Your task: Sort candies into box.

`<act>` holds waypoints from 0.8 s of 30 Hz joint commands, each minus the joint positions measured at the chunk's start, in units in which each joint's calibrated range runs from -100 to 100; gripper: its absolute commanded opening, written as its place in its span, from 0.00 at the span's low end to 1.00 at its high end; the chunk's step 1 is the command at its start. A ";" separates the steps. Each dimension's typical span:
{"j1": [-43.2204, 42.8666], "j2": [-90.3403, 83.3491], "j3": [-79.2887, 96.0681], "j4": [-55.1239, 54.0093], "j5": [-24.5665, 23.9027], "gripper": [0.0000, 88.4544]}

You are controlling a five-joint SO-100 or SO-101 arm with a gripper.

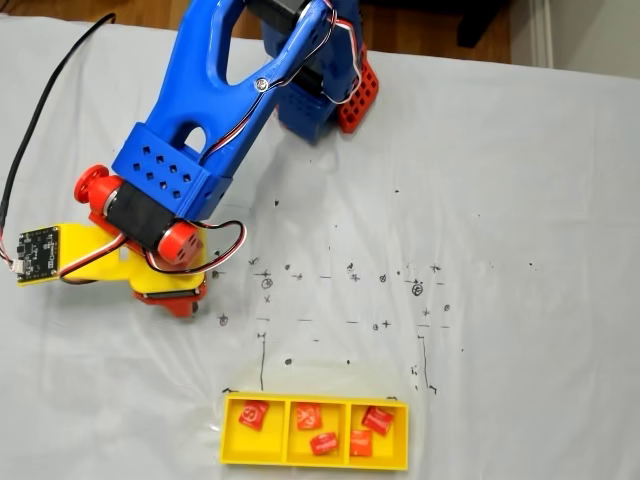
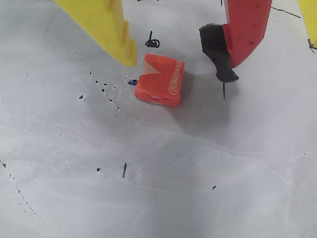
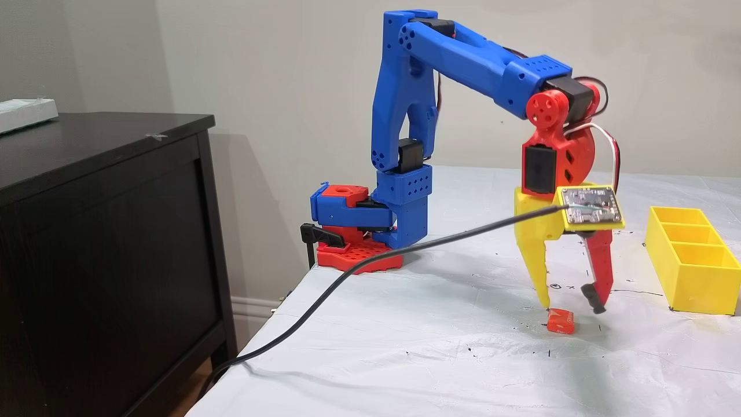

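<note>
We see the hand (image 3: 570,304) over the counter (image 3: 440,347), fingers about half open, nothing held. One candy (image 2: 161,79) lies flat on the counter between the fingertips; in the wrist view it sits just beside the yellow finger (image 2: 106,29), with a clear gap to the red finger (image 2: 245,29) and its black pad (image 2: 215,52). From the side, both tips hang just above the counter on either side of the candy. The box (image 1: 315,432) sits well apart, near the counter's front edge in the top-down fixed view. We count one candy in its left compartment and two each in the middle and right ones.
</note>
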 commanded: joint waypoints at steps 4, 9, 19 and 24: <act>0.75 -0.33 -2.91 -0.33 0.29 0.26; 0.84 -0.16 -1.91 -0.57 0.73 0.26; 0.12 2.47 -3.64 -0.74 -0.24 0.28; 0.12 2.81 -3.73 -0.65 -0.20 0.29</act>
